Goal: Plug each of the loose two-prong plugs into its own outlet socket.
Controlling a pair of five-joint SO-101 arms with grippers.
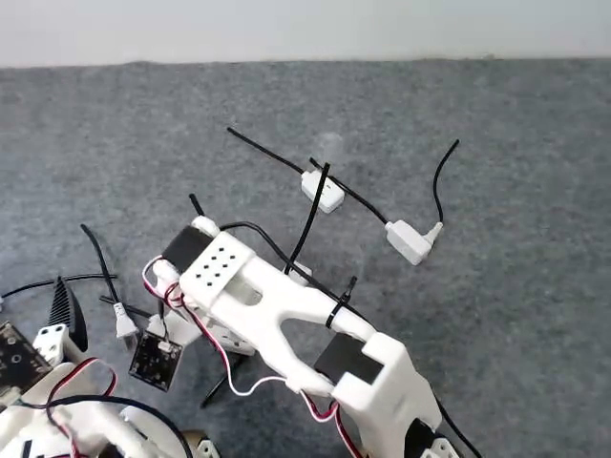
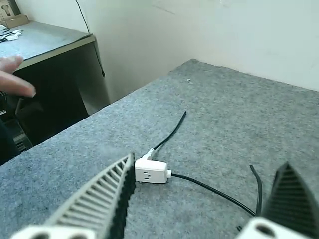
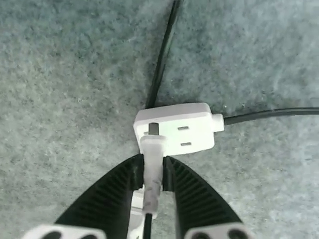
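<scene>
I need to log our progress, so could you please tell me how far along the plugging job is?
Apparently done: in the high view a first plug sits in the end of the first outlet. In hand: the right gripper pinches the held plug, its prong at the second outlet, not pushed home. Remaining: a loose plug lies near the open left gripper.

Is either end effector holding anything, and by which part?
The right end effector grips a white plug by its body, its front end at an outlet socket. The left end effector is open and holds nothing.
</scene>
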